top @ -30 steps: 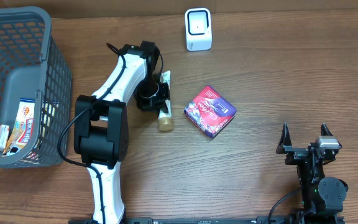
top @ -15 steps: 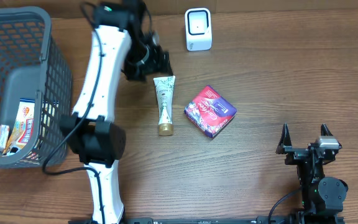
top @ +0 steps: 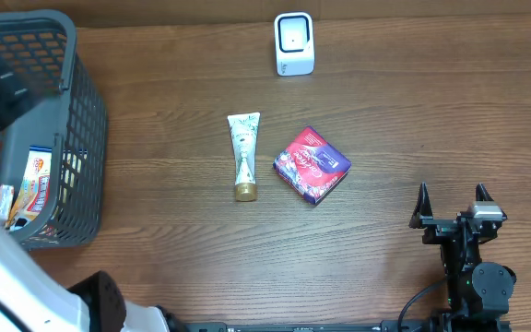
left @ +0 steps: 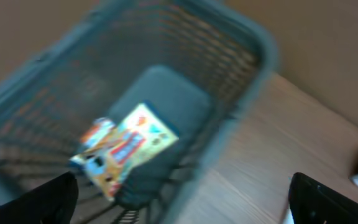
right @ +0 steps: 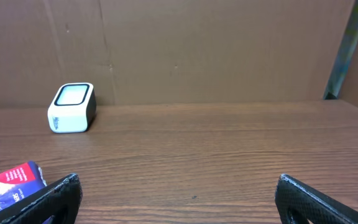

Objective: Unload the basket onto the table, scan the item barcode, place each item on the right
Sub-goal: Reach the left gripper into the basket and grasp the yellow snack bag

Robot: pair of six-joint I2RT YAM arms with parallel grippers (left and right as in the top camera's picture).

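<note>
Right gripper [top: 451, 194], spread and empty, rests nearest, well right of the scanner [top: 294, 43]. Tube [top: 243, 155] and purple packet [top: 312, 164] lie in front of the scanner. Far to its left, the left gripper [left: 182, 196], spread and empty, hangs over the basket [top: 81, 120]. Likely step: fetching; next, descend onto the colourful pack [left: 126, 146] inside.

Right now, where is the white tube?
In the overhead view, the tube lies flat on the table, just left of the purple box and nearer the robot than the white scanner.
</note>
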